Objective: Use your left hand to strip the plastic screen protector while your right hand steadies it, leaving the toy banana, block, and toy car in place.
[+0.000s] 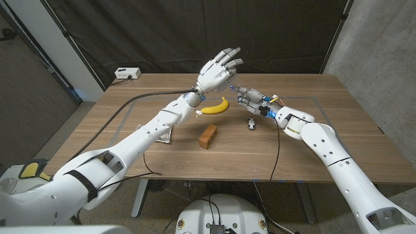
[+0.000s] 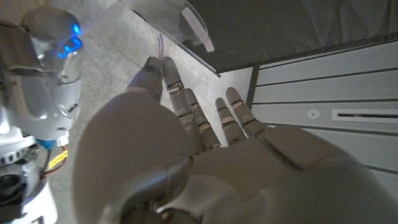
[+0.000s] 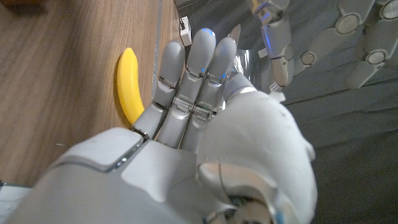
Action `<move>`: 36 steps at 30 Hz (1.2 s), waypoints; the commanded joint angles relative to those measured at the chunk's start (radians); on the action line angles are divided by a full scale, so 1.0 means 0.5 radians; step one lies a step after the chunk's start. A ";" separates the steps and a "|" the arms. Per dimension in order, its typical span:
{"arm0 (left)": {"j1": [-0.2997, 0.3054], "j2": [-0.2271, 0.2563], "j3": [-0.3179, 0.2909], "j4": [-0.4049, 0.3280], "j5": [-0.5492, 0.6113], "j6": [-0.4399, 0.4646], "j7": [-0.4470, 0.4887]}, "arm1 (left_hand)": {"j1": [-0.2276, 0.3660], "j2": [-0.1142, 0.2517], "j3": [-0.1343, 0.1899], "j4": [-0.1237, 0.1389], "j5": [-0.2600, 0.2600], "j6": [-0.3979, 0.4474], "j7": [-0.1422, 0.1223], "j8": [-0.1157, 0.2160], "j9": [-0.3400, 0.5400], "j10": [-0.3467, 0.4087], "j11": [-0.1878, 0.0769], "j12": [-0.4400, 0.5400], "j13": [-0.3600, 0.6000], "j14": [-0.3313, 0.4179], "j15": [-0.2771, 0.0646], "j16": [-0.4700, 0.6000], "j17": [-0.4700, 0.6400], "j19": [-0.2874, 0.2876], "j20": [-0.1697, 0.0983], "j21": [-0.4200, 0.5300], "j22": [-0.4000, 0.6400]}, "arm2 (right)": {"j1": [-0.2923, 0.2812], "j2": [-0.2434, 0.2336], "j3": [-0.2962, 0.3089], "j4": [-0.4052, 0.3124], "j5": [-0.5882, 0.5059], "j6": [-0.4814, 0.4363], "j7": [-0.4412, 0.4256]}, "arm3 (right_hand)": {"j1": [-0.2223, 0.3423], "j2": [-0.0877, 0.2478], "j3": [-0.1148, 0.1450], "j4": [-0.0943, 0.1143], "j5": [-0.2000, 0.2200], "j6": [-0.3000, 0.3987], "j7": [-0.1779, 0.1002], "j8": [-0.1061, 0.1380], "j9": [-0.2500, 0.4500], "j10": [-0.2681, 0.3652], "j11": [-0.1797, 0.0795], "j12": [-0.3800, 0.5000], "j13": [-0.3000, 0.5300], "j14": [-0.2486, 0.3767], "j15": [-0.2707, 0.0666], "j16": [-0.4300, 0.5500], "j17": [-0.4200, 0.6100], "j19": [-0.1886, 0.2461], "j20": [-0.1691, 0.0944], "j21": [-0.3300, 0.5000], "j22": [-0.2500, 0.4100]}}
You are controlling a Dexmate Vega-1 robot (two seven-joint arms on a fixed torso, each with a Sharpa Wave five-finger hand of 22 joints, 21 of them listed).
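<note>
Two hands raised: left hand (image 1: 219,69) fingers spread; right hand (image 1: 252,100) pinching clear glossy protector (image 2: 180,25).

The clear plastic screen protector (image 2: 163,17) is cut off by the left wrist picture's edge, and in the head view it is too thin and see-through to pick out between the hands. The grey-and-white right hand (image 1: 252,101) has its fingers curled, but what they grip can't be told there. The yellow toy banana (image 3: 128,84) is partly hidden behind that hand's fingers (image 3: 198,68). The small toy car (image 1: 251,123) is in plain sight on the table. The left hand (image 2: 205,155) blocks most of its own wrist view.
</note>
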 commanded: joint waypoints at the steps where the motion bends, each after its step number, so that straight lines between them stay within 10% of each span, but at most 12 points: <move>1: 0.095 -0.482 -0.500 0.253 -0.062 -0.355 0.002 | -0.021 0.007 0.012 0.020 -0.013 0.181 -0.217 -0.012 0.040 0.020 -0.001 0.007 0.006 0.022 -0.337 0.010 0.010 0.010 -0.028 0.020 0.005 | 0.010 0.011 -0.004 0.016 -0.034 0.023 0.016 | 0.018 0.000 0.033 -0.017 0.015 0.076 0.060 0.010 0.008 0.018 -0.012 -0.006 0.001 0.153 -0.144 -0.007 0.007 0.018 -0.250 0.003 0.001; 28: 0.113 -0.592 -0.614 0.256 -0.020 -0.565 0.002 | -0.087 -0.017 0.001 0.044 -0.053 0.233 -0.384 -0.082 -0.029 0.006 0.001 -0.007 0.002 0.048 -0.333 -0.013 0.036 0.027 0.052 0.069 0.001 | 0.005 0.015 -0.003 0.015 -0.053 0.033 0.008 | 0.016 -0.001 0.027 -0.015 0.016 0.076 0.055 0.008 0.009 0.016 -0.011 -0.017 0.011 0.162 -0.144 -0.023 0.019 0.020 -0.250 0.003 -0.003; 36: 0.006 -0.332 -0.335 0.216 0.022 -0.436 0.002 | -0.081 -0.028 0.005 0.037 -0.051 0.260 -0.411 -0.114 -0.053 -0.021 0.001 -0.023 -0.002 0.001 -0.330 -0.041 0.039 0.015 0.063 0.073 -0.001 | 0.023 0.023 -0.004 0.034 -0.054 0.026 0.006 | 0.014 -0.001 0.025 -0.015 0.017 0.078 0.059 0.007 0.008 0.021 -0.011 -0.020 0.013 0.163 -0.143 -0.029 0.023 0.019 -0.250 0.002 -0.004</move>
